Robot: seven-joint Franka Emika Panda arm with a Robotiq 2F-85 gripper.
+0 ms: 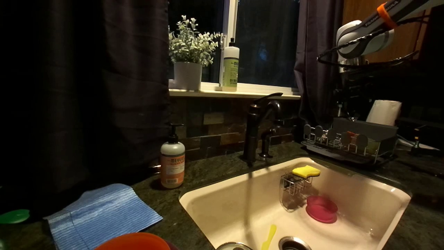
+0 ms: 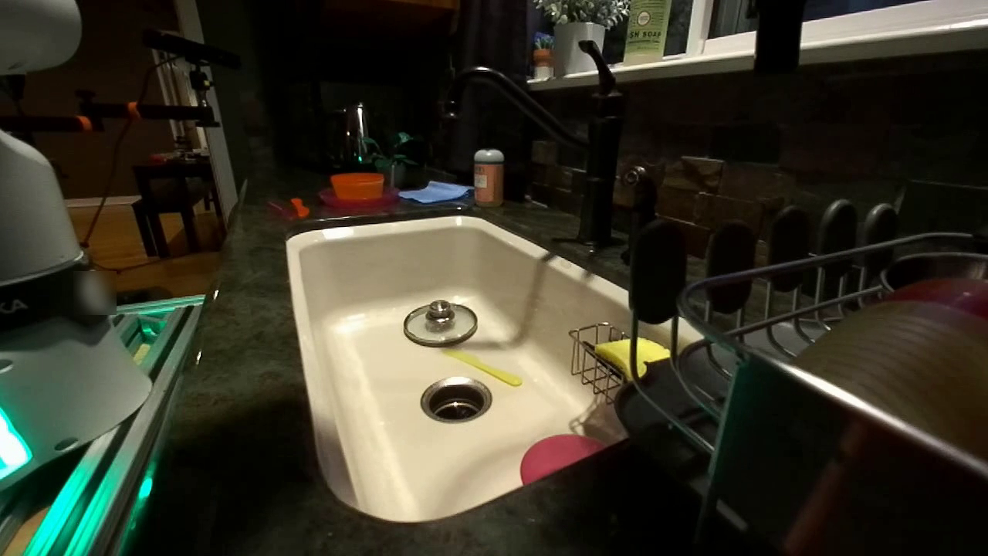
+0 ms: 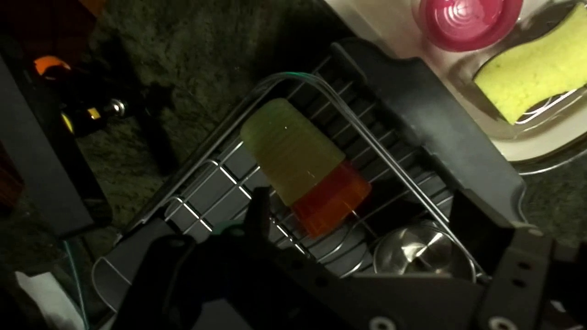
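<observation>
Exterior views share the sink (image 2: 378, 401) from opposite ends; the wrist view looks down, rack (image 3: 220, 183) near, sink at two o'clock.

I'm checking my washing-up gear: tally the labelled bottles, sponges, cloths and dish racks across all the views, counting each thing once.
Labelled bottles: 2 (green bottle, orange-labelled bottle)
Sponges: 1 (yellow sponge)
Cloths: 1 (blue cloth)
Dish racks: 1 (grey dish rack)
Total: 5
</observation>
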